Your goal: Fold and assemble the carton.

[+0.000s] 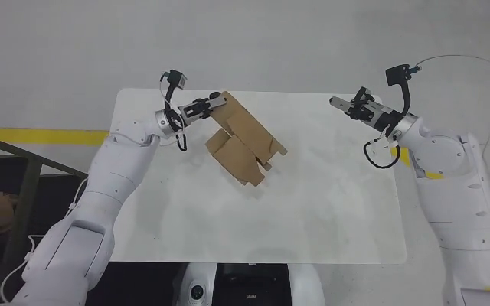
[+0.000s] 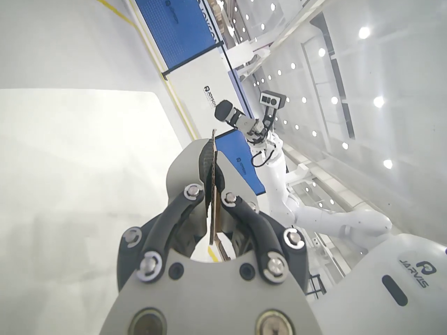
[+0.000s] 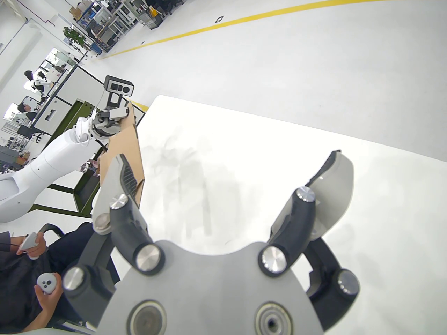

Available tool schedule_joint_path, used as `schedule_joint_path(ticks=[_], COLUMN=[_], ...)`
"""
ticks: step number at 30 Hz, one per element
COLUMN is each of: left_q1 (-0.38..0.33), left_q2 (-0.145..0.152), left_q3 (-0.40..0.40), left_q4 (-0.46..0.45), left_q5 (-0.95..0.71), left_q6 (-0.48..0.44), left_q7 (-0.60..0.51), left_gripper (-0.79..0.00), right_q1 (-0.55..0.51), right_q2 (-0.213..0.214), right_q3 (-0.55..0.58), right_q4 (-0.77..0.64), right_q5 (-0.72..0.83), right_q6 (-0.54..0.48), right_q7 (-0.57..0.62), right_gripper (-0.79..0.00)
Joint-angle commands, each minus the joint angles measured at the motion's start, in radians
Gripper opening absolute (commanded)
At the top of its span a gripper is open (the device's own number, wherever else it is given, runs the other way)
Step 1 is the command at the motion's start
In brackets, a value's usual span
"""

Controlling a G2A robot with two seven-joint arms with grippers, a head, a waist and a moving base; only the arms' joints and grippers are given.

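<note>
— Which step was in hand?
— Opening up the carton (image 1: 245,141), I judged. The left gripper (image 2: 213,162) pinched one panel edge between its closed jaws, and the rest slanted away from them toward the table (image 1: 329,222).
— And next?
— The right gripper (image 3: 227,172), jaws spread wide and empty, well apart from the carton, probably needed to take a far flap.

Carton (image 1: 243,141) blocks the table's (image 1: 329,218) far left; passage lies along its right side

Cannot see most of the carton (image 2: 213,217) behind the left end effector (image 2: 211,156) (just a thin edge between the fingers (image 2: 187,172)). Cannot tell if its low end touches the surface (image 1: 321,214).
</note>
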Motion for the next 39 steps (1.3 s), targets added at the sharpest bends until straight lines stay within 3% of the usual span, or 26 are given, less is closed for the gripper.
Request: schedule_joint_path(ticks=[1,13,39], left_q1=[0.006,0.025,0.025], left_q2=[0.001,0.005,0.005], left_q3=[0.001,-0.001,-0.002], left_q4=[-0.008,-0.051,-0.052], left_q5=[-0.008,-0.031,-0.031], left_q6=[0.012,0.044,0.045], left_q7=[-0.028,-0.144,-0.146], left_gripper=[-0.785,-0.785,-0.785], right_q1=[0.0,0.0,0.0], right_q2=[0.0,0.0,0.0], right_q3=[0.0,0.0,0.0], right_q4=[0.0,0.0,0.0], right_q5=[0.0,0.0,0.0], right_q6=[0.0,0.0,0.0], right_q7=[0.0,0.0,0.0], right_gripper=[0.0,0.0,0.0])
